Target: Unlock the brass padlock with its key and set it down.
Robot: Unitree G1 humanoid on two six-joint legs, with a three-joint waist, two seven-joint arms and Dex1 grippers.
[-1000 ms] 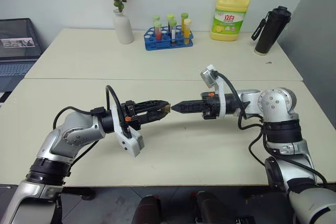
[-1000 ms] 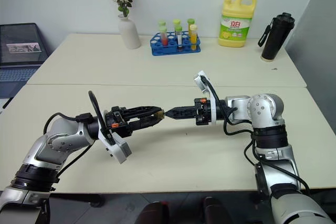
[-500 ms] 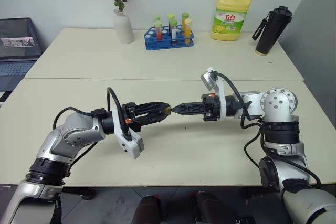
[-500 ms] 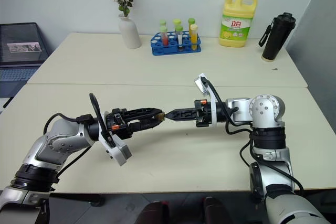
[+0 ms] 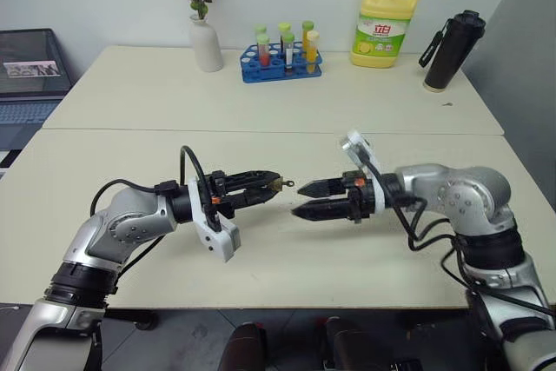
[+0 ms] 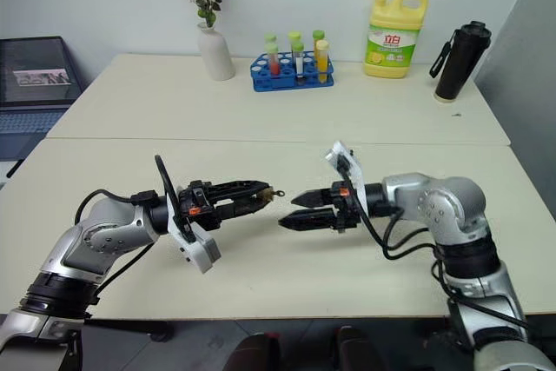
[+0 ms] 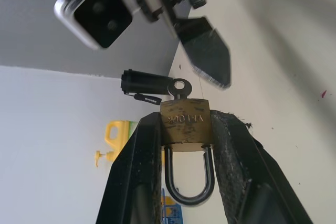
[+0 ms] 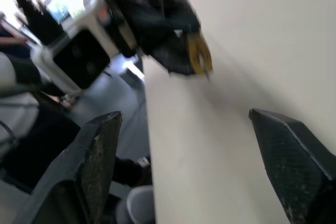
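Bare table (image 5: 287,254) beneath and around both grippers; vase (image 5: 206,43), tube rack (image 5: 282,62), detergent jug (image 5: 385,22) and black bottle (image 5: 447,50) standing well apart toward twelve o'clock.

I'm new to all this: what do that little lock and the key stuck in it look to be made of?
The brass padlock looks like brass: a dull yellow-gold body with stamped lettering. Its shackle is dark, smooth and glossy, probably steel. The key looks like silvery-grey metal with a ring-shaped head.

Brass padlock (image 7: 185,125): brushed gold-coloured metal w/ stamped lettering; shackle smooth, dark grey metal. Key (image 7: 180,86): thin polished silvery metal. Left gripper (image 7: 185,145) fingers (image 7: 137,182): matt black plastic, pads rough-textured. Right gripper (image 5: 301,199) fingers: same matt black. Table (image 5: 261,110): smooth matt cream. Detergent bottle (image 5: 385,23): glossy yellow plastic.
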